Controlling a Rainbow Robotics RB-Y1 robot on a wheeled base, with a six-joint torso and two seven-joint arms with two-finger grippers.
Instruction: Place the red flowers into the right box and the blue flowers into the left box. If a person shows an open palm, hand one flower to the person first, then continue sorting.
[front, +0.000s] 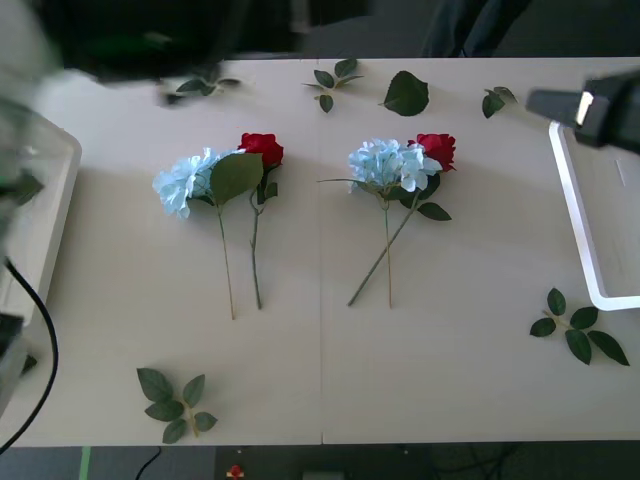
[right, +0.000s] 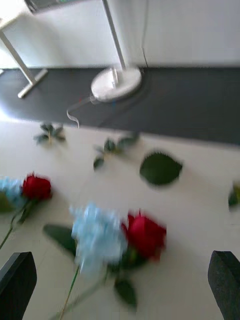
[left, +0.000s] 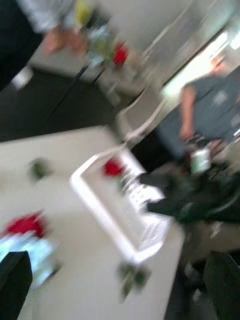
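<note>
**Four Stems Wait on Pale Table, Sorted Trays at Either Side**

Nearest my front camera, a loose sprig of dark green leaves (front: 176, 404) lies at the table's near edge, on the beige tabletop (front: 300, 370). Six such sprigs and single leaves are scattered about the surface, among them a broad single leaf (front: 406, 93) at the far side and another sprig (front: 578, 330) near my right.

Two red flowers and two blue flowers lie in two pairs at mid-table, heads away from me, thin green stems toward me. In the left pair, a small deep-red rose (front: 262, 148) touches a pale sky-blue, frilly cluster (front: 187, 179) with one broad leaf over it. In the right pair, a second red rose (front: 435, 150) sits against a second blue cluster (front: 390, 164); their stems cross.

My right gripper (right: 120, 282) hangs to the right of that right pair, its black fingers (right: 17, 280) spread wide, nothing between them. My left gripper (left: 120, 287) is likewise spread and empty, up off the table.

At my right stands the glossy white, round-cornered plastic tray (front: 585, 240); my left wrist view shows one red flower head (left: 113, 167) lying in it. At my left, the plain cream-white tray (front: 50, 215) sits at the table's edge; I cannot tell its contents.
</note>
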